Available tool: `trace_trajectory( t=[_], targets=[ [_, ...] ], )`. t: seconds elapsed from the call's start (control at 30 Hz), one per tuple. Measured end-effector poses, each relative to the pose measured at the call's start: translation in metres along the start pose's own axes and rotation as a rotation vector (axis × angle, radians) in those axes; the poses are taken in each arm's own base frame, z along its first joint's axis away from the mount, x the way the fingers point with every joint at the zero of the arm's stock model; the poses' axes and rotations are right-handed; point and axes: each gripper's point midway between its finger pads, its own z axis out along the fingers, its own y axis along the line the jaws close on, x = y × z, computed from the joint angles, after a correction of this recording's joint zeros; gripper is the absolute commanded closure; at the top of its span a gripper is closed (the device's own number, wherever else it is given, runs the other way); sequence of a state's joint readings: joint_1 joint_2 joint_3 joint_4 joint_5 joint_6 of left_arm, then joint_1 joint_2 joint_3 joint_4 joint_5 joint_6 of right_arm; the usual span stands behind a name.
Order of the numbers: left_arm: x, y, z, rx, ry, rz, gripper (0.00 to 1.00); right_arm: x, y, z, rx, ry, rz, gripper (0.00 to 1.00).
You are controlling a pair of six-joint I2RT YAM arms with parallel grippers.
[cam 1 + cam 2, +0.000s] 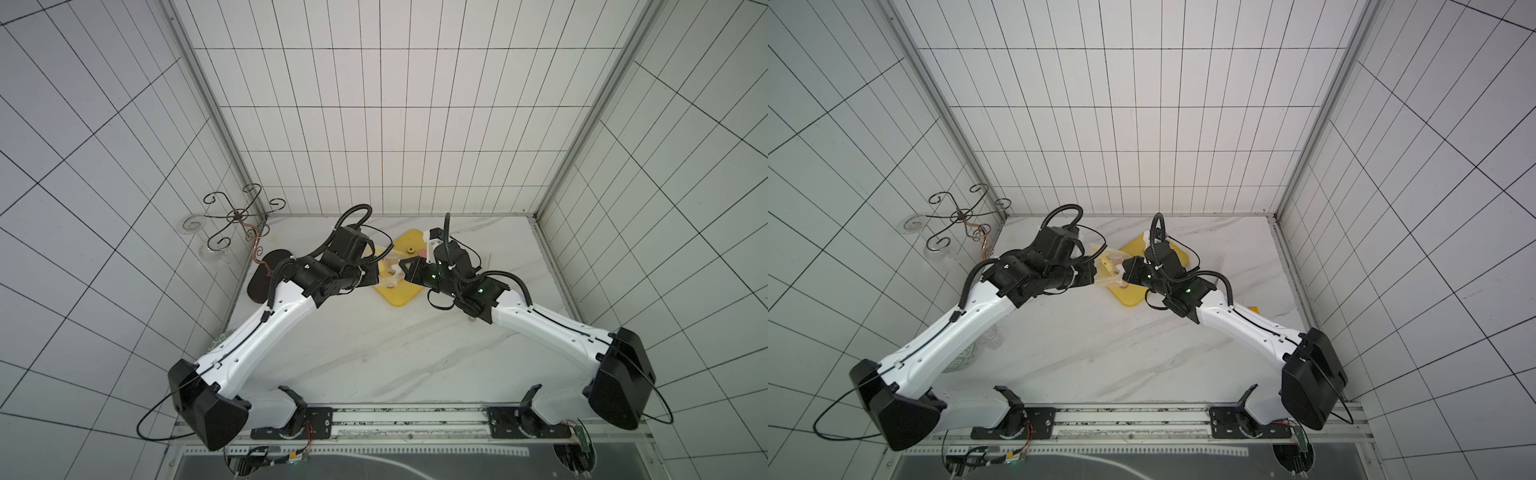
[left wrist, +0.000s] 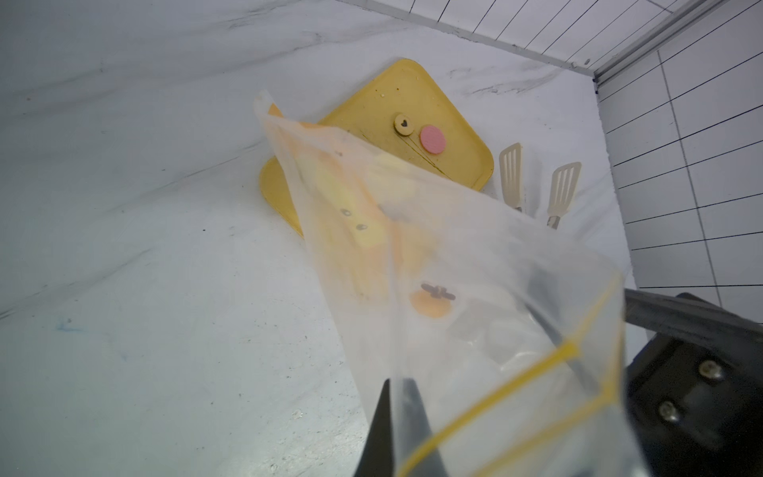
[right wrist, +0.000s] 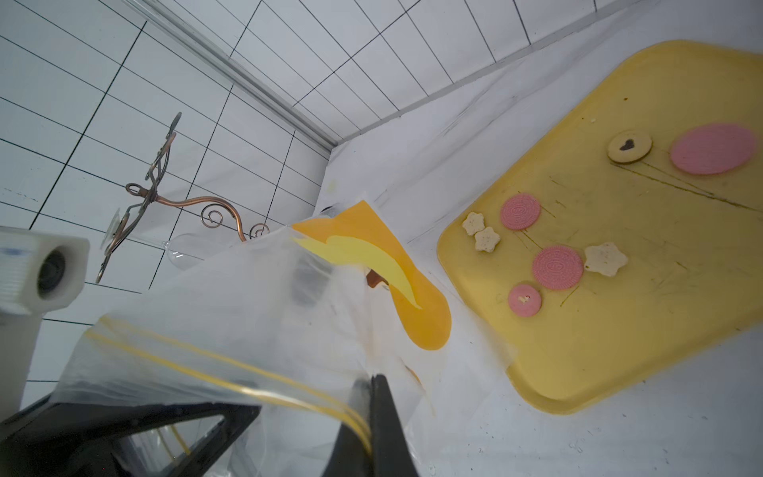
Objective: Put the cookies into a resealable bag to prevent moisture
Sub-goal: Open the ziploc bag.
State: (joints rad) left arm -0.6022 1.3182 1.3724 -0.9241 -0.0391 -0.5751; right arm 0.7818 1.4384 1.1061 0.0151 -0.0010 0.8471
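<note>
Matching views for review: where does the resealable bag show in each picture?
Top view: resealable bag over part of the yellow tray.
Top view: same place.
Left wrist: close up, covering part of the tray.
Right wrist: close up, at the tray's edge.
Shared landmark: the yellow tray.

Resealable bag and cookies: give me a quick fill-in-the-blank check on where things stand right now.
1. The cookies in view lie on the ____ tray.
2. The left claw and the right claw are each ____ on the resealable bag.
3. The cookie with the dark heart sits beside the largest ____ disc.
4. In the right wrist view, ____ cream star cookies show.

Missing words: yellow; shut; pink; three.
</note>
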Motion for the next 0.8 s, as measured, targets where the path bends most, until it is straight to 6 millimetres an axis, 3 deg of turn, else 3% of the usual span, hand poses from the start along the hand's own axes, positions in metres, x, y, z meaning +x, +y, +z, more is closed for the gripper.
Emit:
trace_trajectory(
  t=[0.1,0.27,0.37,0.4,0.67,0.8],
  targets=[
    [-0.003,0.010,-0.003,-0.060,0.003,0.059,1.00,0.012,-0.003,0.008,-0.003,0.051,-0.013,0.83],
    [-0.007,0.018,-0.003,-0.122,0.042,0.135,1.00,0.030,-0.011,0.015,-0.008,0.136,-0.101,0.53],
    [-0.003,0.023,0.002,-0.159,0.086,0.170,1.00,0.031,-0.013,0.010,-0.022,0.165,-0.168,0.29],
    [-0.001,0.025,0.003,-0.171,0.102,0.179,1.00,0.029,-0.013,0.007,-0.025,0.169,-0.186,0.26],
    [0.008,0.042,0.016,-0.241,0.217,0.240,1.00,-0.031,-0.003,-0.062,-0.076,0.031,-0.321,0.24],
    [0.001,0.040,0.020,-0.257,0.249,0.263,1.00,-0.044,-0.013,-0.075,-0.052,0.013,-0.338,0.25]
  ],
)
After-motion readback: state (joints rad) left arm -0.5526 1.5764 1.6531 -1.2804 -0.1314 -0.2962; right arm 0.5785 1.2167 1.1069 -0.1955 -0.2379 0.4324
